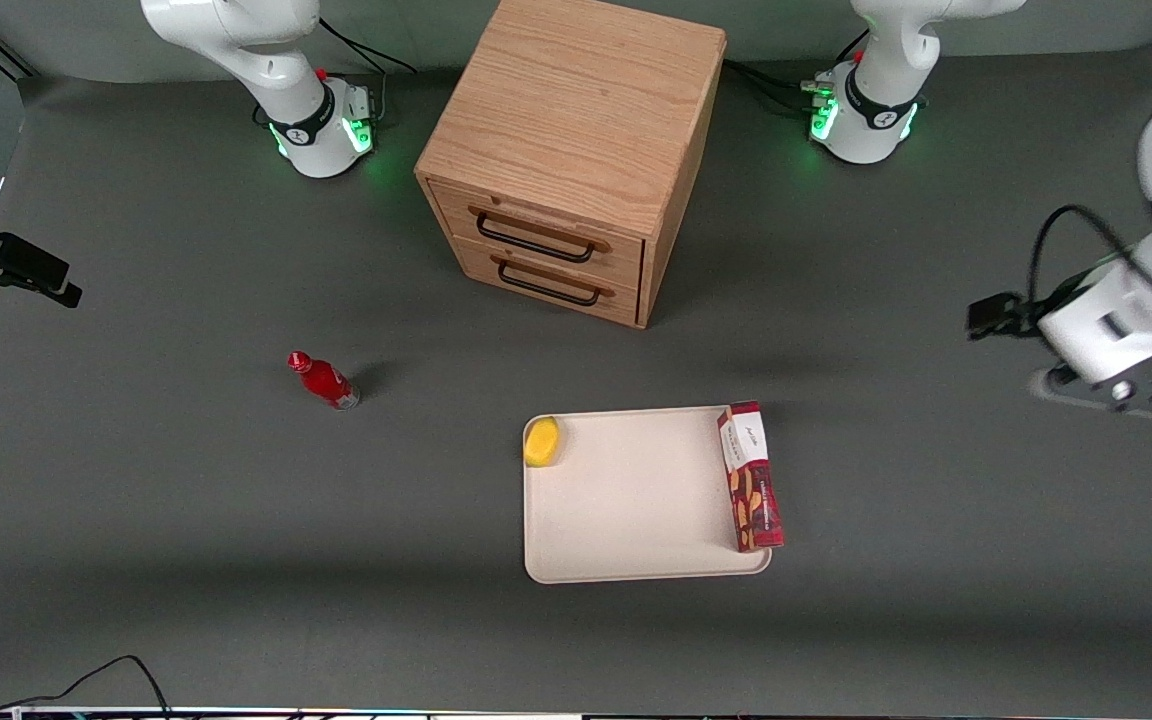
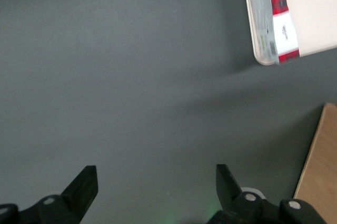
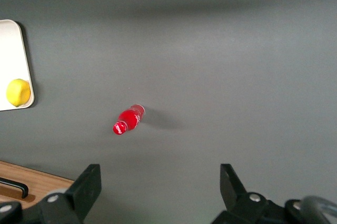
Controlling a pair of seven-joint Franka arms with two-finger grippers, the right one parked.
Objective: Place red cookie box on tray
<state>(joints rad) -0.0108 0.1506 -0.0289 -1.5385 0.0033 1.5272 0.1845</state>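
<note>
Claw: we see the gripper [image 2: 155,192] hanging over bare tabletop at the working arm's end of the table, its two dark fingers [image 2: 84,187] spread wide apart with nothing between them, fully released.
Arm: in the front view we find the gripper [image 1: 1106,385] raised above the surface, well apart from the tray and toward the working arm's end.
Surface: we note a dark grey matte table [image 1: 186,520], plain and even, with soft shadows across it.
Cookie box: we see the red cookie box [image 1: 750,477] lying on the tray along the edge that faces the working arm, its white end panel pointing toward the cabinet and its length running toward the front camera; it seems to rest partly on the rim.
Tray: we see the cream-white tray [image 1: 636,500] nearer the front camera than the cabinet, flat on the table.
Yellow fruit: we see a small yellow fruit [image 1: 542,441] in the tray's corner toward the parked arm's end.
Cabinet: we see a wooden drawer cabinet [image 1: 576,150] with two black handles, both drawers closed.
Bottle: we see a small red bottle [image 1: 323,380] on the table toward the parked arm's end, well apart from the tray.
Room: we see black cables [image 1: 86,685] at the table's edge nearest the front camera.
</note>
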